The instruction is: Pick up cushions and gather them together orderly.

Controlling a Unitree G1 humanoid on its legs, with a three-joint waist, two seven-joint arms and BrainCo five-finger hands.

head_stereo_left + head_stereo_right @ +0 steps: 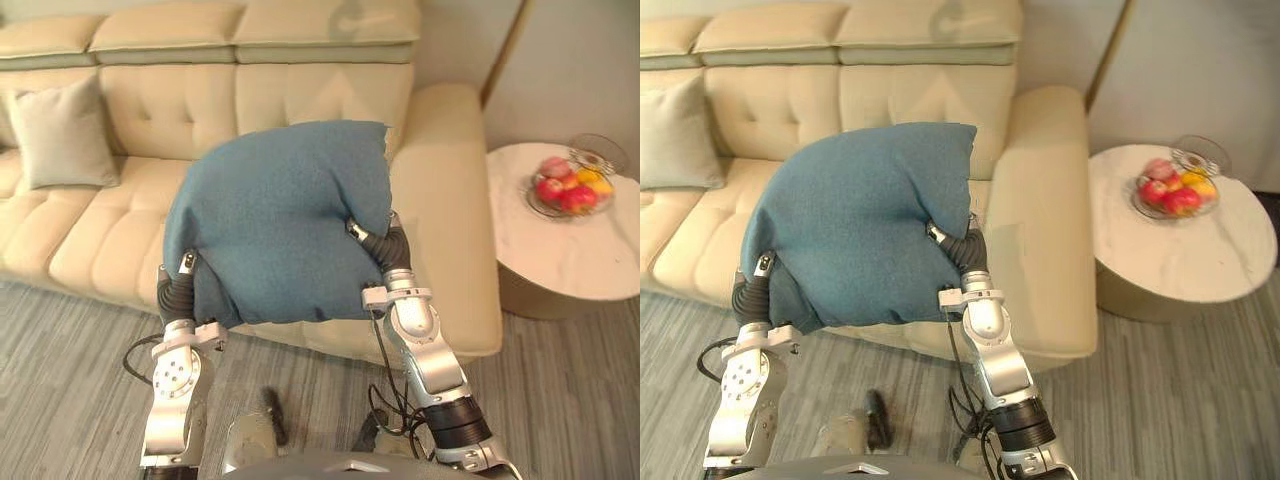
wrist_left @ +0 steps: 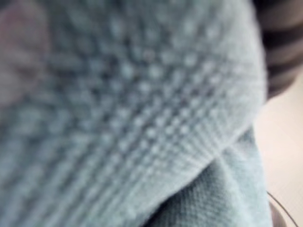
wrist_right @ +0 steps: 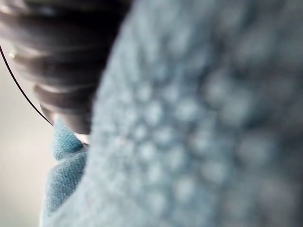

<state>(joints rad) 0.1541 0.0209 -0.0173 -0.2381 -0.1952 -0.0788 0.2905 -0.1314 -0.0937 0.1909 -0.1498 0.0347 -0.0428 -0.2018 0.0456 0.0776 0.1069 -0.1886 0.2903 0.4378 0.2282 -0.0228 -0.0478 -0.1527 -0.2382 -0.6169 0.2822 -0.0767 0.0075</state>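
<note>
A large blue cushion [image 1: 275, 225] is held up in front of the cream sofa [image 1: 100, 230], squeezed between my two hands. My left hand [image 1: 178, 290] presses into its lower left side and my right hand [image 1: 385, 250] into its right side. The dark ribbed covers and silver fingertips of both hands show past the fabric. Blue knit fabric [image 2: 142, 118] lies right against the left wrist camera, and the same fabric [image 3: 189, 142] against the right wrist camera. A pale grey cushion [image 1: 62, 135] leans upright against the sofa back at the far left.
The sofa's wide armrest [image 1: 445, 200] stands just right of the held cushion. Beyond it is a round white marble side table [image 1: 560, 250] with a glass bowl of fruit [image 1: 570, 190]. Grey striped carpet [image 1: 80, 350] runs in front of the sofa.
</note>
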